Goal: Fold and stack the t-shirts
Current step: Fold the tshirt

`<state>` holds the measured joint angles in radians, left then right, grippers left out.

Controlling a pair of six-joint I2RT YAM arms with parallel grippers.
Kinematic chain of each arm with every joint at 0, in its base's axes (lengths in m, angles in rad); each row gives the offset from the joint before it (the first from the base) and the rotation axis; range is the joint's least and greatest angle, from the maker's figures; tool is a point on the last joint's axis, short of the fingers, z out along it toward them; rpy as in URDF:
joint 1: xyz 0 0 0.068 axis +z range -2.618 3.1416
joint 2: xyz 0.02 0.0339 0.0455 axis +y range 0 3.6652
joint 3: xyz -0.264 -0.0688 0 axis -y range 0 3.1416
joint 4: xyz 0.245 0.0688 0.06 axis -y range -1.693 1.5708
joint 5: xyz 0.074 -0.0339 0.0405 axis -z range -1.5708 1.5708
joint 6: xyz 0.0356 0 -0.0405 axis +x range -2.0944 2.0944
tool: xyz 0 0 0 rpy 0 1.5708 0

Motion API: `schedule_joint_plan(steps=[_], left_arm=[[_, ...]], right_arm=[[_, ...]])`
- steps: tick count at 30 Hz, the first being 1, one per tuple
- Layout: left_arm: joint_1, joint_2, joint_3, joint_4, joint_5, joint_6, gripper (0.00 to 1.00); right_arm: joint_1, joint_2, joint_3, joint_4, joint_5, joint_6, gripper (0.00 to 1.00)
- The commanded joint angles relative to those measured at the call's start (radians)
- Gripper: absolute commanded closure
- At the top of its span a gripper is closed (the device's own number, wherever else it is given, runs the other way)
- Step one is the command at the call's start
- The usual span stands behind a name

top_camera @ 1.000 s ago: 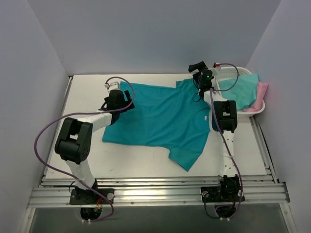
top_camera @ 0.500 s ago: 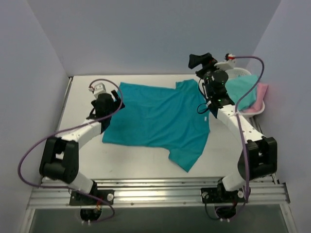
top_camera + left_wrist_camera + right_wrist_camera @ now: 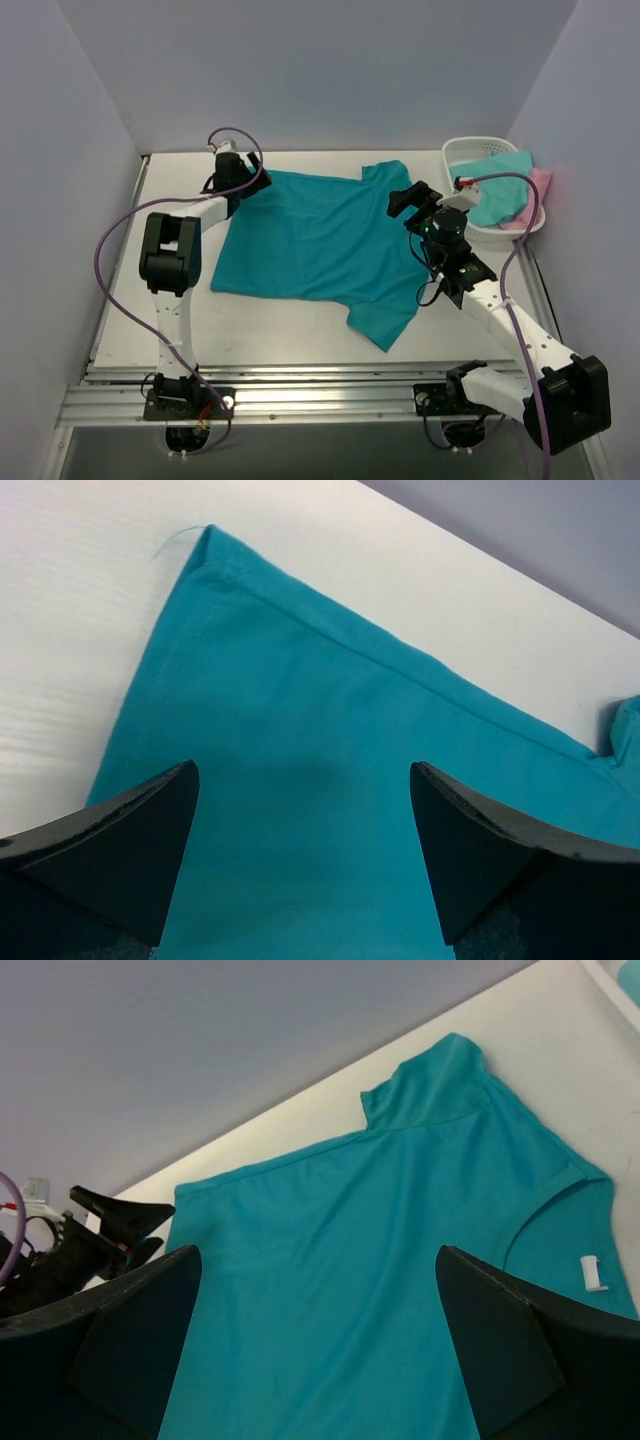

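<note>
**Top view:** the deep teal tee (image 3: 320, 245) lies spread flat on the white bench (image 3: 180, 300). Its collar points towards the right arm. The left hand (image 3: 232, 182) hangs over the tee's far left corner with its fingers apart. The right hand (image 3: 410, 198) is above the collar side, also wide apart and gripping nothing. At the far right, the aqua tee (image 3: 500, 195) and the pink tee (image 3: 540, 188) sit bunched in the white basket (image 3: 462, 152).

**Left wrist view:** teal cloth fills the gap between the spread fingers. The hem corner (image 3: 205, 535) lies ahead of them on the bench.

**Right wrist view:** the fingers stand apart above the tee's body. A sleeve (image 3: 430, 1085) is beyond them, and the neck label (image 3: 593, 1272) lies to the right.
</note>
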<state>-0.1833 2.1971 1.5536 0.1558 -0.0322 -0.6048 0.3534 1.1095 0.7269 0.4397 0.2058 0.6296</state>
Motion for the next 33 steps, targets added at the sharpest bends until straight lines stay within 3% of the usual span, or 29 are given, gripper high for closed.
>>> schedule_joint_plan(steps=[1,8,14,17,24,28,33], left_arm=[[-0.001,0.039,0.126,0.021,0.104,-0.026,0.05],[-0.004,0.272,0.402,0.012,0.209,-0.085,0.03],[-0.008,0.412,0.667,-0.229,0.138,-0.113,0.04],[-0.004,0.444,0.73,-0.346,0.077,-0.124,0.05],[0.062,0.405,0.672,-0.453,-0.021,-0.141,0.06],[0.12,0.342,0.526,-0.441,-0.09,-0.162,0.06],[0.177,0.294,0.43,-0.367,-0.012,-0.231,0.06]], right_arm=[[0.007,-0.068,-0.007,0.004,0.052,-0.036,0.0],[0.045,-0.069,-0.009,0.022,0.041,-0.025,0.0],[0.075,-0.112,0.002,0.002,0.06,-0.034,0.0],[0.082,-0.138,0.006,-0.013,0.064,-0.041,0.0],[0.088,-0.16,0.014,-0.027,0.067,-0.036,0.0],[0.094,-0.139,0.014,-0.022,0.061,-0.028,0.0],[0.105,-0.119,0.014,-0.01,0.063,-0.019,0.0]])
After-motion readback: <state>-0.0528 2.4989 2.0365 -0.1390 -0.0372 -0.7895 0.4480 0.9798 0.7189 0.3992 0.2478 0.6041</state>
